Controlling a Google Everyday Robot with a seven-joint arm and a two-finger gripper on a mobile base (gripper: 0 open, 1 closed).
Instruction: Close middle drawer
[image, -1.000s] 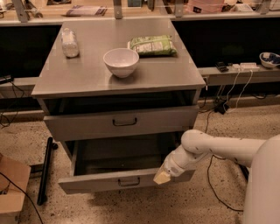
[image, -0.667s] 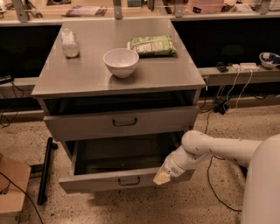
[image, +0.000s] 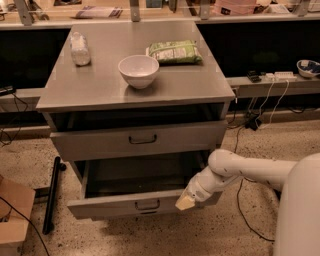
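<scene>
The middle drawer (image: 110, 206) stands pulled well out below the front edge of the counter, its deep tray open to view and its low flat front carrying a small dark bail handle (image: 147, 204) at the centre. It looks like a stiff sheet-metal box on slides, apparently empty, so it should be fairly light and roll inward under a steady push; the smooth front may be slippery, and a push far off centre could rack it on its runners. No grasp seems needed: a flat press on the front, close to the handle, would probably serve best. The gripper (image: 184, 202) sits against the right part of that front, just right of the handle, at or very near contact; whether it is open or closed I cannot tell. The white arm (image: 250, 167) reaches in from the right. Above, the taller-fronted upper drawer (image: 90, 144) also stands slightly out beneath the counter (image: 90, 87). On the counter, a white bowl (image: 138, 71) rests near the middle, a green packet (image: 174, 51) lies toward the back right corner, and a clear plastic bottle (image: 80, 48) stands toward the back left corner. A black bar (image: 52, 195) lies on the floor at the left.
</scene>
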